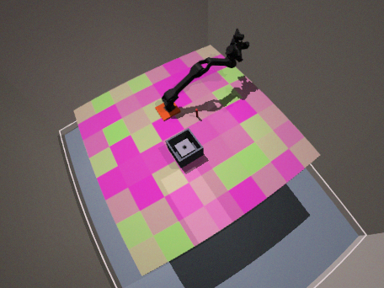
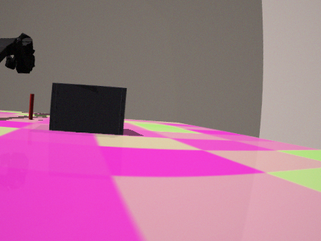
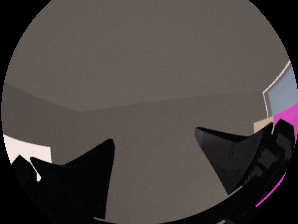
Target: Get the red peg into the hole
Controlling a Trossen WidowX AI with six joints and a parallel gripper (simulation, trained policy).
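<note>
The red peg [image 1: 196,112] [image 2: 32,106] stands upright on the checkered table, to the right of the orange base pad and behind the box. The open dark box [image 1: 193,158] [image 2: 88,110] stands on the table. In its bottom lies a light plate [image 1: 179,149] with a small dark hole [image 1: 184,146] near its middle; nothing shows in the hole. My gripper [image 1: 242,37] [image 3: 155,138] is open and empty, raised high and well away from the peg and box. In the wrist view its fingers stand wide apart with only grey wall between them.
The arm's base stands on an orange pad [image 1: 162,113] behind the box. The checkered mat [image 1: 202,227] [image 2: 183,162] bears the peg and box. A dark panel [image 1: 244,236] lies beyond the mat's front edge. Grey walls stand around.
</note>
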